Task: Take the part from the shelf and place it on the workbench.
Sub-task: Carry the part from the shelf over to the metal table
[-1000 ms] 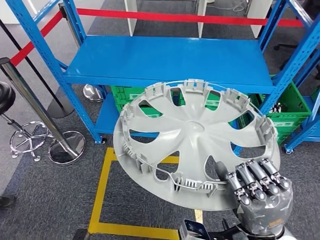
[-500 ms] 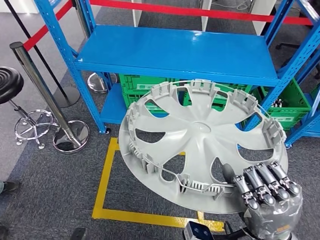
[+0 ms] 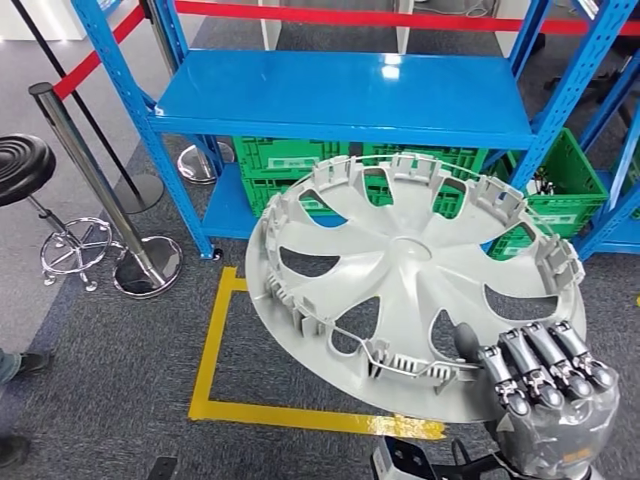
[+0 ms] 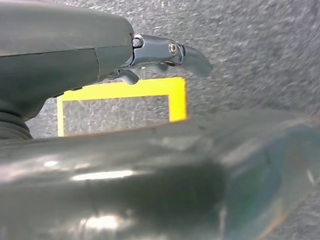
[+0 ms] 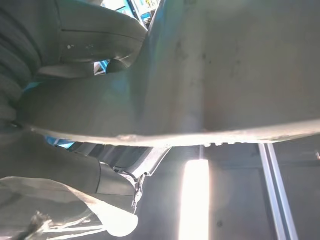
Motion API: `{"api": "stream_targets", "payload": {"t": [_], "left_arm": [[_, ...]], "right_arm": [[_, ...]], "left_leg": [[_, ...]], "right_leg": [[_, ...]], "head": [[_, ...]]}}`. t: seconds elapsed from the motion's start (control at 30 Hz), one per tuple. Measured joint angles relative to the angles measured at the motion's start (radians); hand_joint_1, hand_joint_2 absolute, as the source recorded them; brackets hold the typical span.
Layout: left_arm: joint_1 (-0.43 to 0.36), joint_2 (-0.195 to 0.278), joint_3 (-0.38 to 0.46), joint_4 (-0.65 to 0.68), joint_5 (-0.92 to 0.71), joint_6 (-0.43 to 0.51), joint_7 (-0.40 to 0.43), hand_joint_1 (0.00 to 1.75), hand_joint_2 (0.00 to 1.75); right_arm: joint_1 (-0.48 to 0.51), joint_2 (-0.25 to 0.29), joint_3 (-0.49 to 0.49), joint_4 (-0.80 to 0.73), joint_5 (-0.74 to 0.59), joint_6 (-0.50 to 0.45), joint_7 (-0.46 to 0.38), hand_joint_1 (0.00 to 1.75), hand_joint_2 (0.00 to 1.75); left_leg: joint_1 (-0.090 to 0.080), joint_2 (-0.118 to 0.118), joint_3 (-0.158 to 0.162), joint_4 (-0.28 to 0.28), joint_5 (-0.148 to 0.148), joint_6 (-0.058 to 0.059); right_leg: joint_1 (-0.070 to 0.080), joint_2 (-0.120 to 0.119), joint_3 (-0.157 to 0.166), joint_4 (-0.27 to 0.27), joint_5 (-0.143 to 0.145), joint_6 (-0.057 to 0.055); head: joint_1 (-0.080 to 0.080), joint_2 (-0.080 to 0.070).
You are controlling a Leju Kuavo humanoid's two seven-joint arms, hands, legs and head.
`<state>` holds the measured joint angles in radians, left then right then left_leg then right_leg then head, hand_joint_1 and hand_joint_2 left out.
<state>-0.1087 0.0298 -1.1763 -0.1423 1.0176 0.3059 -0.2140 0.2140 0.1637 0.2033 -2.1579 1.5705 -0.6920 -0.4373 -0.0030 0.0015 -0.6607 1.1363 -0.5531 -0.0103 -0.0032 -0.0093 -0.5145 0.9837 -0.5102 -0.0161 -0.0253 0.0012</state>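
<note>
The part is a large grey plastic wheel cover (image 3: pixel 411 255), held nearly flat and inner side up in front of me, above the carpet. My right hand (image 3: pixel 555 395) grips its near right rim, dark fingers curled over the edge. In the right wrist view the cover (image 5: pixel 226 65) passes close over that hand (image 5: pixel 75 40). The blue shelf (image 3: pixel 340 95) stands behind the cover, its middle board bare. In the left wrist view my left hand (image 4: pixel 75 45) hangs over the carpet, holding nothing, one finger stretched out.
Green crates (image 3: pixel 290 160) sit on the shelf's lowest level, another green crate (image 3: pixel 562 185) at the right. A black stool (image 3: pixel 23 165) and a chrome stanchion (image 3: pixel 98 185) with red tape stand at the left. Yellow tape (image 3: pixel 211 350) marks the grey carpet. A person's shoe (image 3: pixel 11 365) shows far left.
The whole picture has shifted, so the camera has moved; shelf and stool now sit further right in it. My right hand keeps its hold on the wheel cover.
</note>
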Motion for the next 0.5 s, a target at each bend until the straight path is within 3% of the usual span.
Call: {"api": "stream_targets", "payload": {"t": [0.03, 0.07, 0.1, 0.13, 0.2, 0.27, 0.3, 0.37, 0.4, 0.43, 0.47, 0.5], "left_arm": [[0.000, -0.001, -0.002, 0.000, -0.001, 0.000, 0.001, 0.00, 0.00], [-0.001, -0.001, -0.003, 0.000, -0.001, 0.000, 0.002, 0.00, 0.00], [-0.001, -0.001, -0.005, 0.000, -0.002, 0.000, 0.003, 0.00, 0.00], [-0.001, -0.001, -0.006, 0.000, -0.002, 0.000, 0.004, 0.00, 0.00], [-0.002, -0.001, -0.007, 0.000, -0.003, 0.000, 0.005, 0.00, 0.00], [-0.005, -0.001, -0.007, 0.000, -0.003, 0.000, 0.005, 0.00, 0.00], [-0.006, -0.001, -0.008, 0.000, -0.003, 0.001, 0.005, 0.00, 0.00], [-0.007, -0.001, -0.009, 0.000, -0.005, 0.001, 0.006, 0.00, 0.00], [-0.007, -0.001, -0.011, 0.000, -0.008, 0.002, 0.006, 0.00, 0.00], [-0.007, -0.002, -0.014, 0.000, -0.012, 0.002, 0.007, 0.00, 0.00], [-0.008, -0.002, -0.017, 0.000, -0.016, 0.003, 0.008, 0.00, 0.00], [-0.009, -0.002, -0.021, 0.000, -0.020, 0.003, 0.010, 0.00, 0.00]], "right_arm": [[0.000, 0.000, 0.000, 0.000, 0.000, 0.000, 0.000, 1.75, 1.75], [-0.001, 0.000, 0.000, 0.000, 0.000, 0.000, 0.000, 1.75, 1.75], [-0.001, 0.000, 0.000, 0.000, 0.000, 0.000, -0.001, 1.75, 1.75], [-0.001, 0.000, -0.001, 0.000, 0.000, 0.000, -0.002, 1.75, 1.75], [-0.001, 0.000, -0.001, 0.000, 0.000, 0.000, -0.003, 1.75, 1.75], [-0.001, 0.000, -0.001, 0.000, 0.000, 0.000, -0.003, 1.75, 1.75], [-0.001, 0.000, -0.001, 0.000, 0.000, 0.000, -0.003, 1.75, 1.75], [-0.001, 0.000, -0.001, 0.000, 0.000, 0.000, -0.004, 1.75, 1.75], [-0.001, 0.000, -0.001, 0.000, 0.000, 0.000, -0.004, 1.75, 1.75], [0.000, 0.000, -0.001, 0.000, 0.000, 0.000, -0.005, 1.75, 1.75], [0.000, 0.000, -0.001, 0.000, 0.000, 0.000, -0.005, 1.75, 1.75], [0.000, 0.000, -0.001, 0.000, 0.000, 0.000, -0.006, 1.75, 1.75]], "left_leg": [[0.002, 0.000, -0.010, 0.065, -0.045, -0.003], [0.004, 0.000, -0.014, 0.124, -0.070, -0.005], [0.005, 0.000, -0.008, 0.157, -0.066, -0.006], [0.005, 0.000, 0.010, 0.161, -0.042, -0.006], [0.005, -0.001, 0.090, 0.073, 0.013, -0.001], [0.002, -0.002, 0.191, -0.073, 0.007, 0.005], [0.000, -0.003, 0.222, -0.125, -0.004, 0.009], [-0.006, -0.004, 0.230, -0.162, -0.004, 0.017], [-0.007, -0.001, 0.218, -0.164, 0.009, 0.023], [-0.006, 0.001, 0.205, -0.167, 0.022, 0.031], [-0.004, 0.004, 0.188, -0.169, 0.037, 0.038], [-0.004, 0.006, 0.171, -0.169, 0.052, 0.044]], "right_leg": [[0.002, -0.001, -0.014, 0.003, 0.011, -0.003], [0.003, -0.002, -0.032, 0.006, 0.023, -0.004], [0.005, -0.003, -0.050, 0.011, 0.034, -0.004], [0.005, -0.003, -0.069, 0.016, 0.044, -0.003], [0.005, -0.002, -0.105, 0.028, 0.064, 0.002], [0.007, -0.002, -0.127, 0.036, 0.083, 0.010], [0.006, -0.003, -0.131, 0.036, 0.094, 0.015], [0.003, -0.004, -0.135, 0.030, 0.118, 0.024], [0.001, -0.003, -0.141, 0.030, 0.117, 0.029], [0.000, 0.000, -0.149, 0.040, 0.097, 0.034], [0.000, 0.002, -0.162, 0.065, 0.056, 0.038], [-0.002, 0.005, -0.175, 0.110, -0.004, 0.041]], "head": [[-0.002, 0.000], [-0.003, 0.000], [-0.003, 0.000], [-0.003, 0.000], [-0.003, 0.000], [-0.002, 0.000], [-0.002, 0.000], [-0.002, 0.000], [-0.004, 0.000], [-0.003, 0.000], [0.000, 0.000], [0.001, 0.000]]}}
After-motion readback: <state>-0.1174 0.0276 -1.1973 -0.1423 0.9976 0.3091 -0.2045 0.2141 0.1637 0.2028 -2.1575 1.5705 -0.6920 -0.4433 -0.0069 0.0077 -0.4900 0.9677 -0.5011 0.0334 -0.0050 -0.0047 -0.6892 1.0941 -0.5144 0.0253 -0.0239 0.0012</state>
